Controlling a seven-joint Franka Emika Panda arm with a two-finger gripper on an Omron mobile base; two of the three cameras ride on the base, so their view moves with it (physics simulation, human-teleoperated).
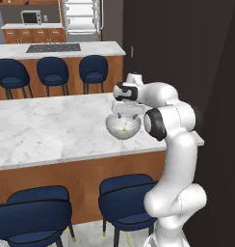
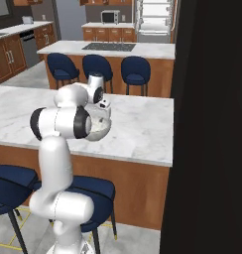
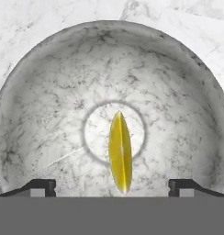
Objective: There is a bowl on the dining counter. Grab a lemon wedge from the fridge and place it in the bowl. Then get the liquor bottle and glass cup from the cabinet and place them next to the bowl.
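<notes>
Open hand (image 3: 112, 186), fingertips wide apart, directly above lemon wedge (image 3: 120, 158) lying in bowl (image 3: 49, 92) on table (image 1: 47, 130).

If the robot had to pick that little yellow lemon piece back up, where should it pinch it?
Probably across its thin middle, coming straight down from above. The lemon wedge stands on edge in the bottom of the bowl, long and narrow with pointed ends, so its flat sides suit the fingers best. The open gripper already hangs over it, one fingertip either side.
</notes>
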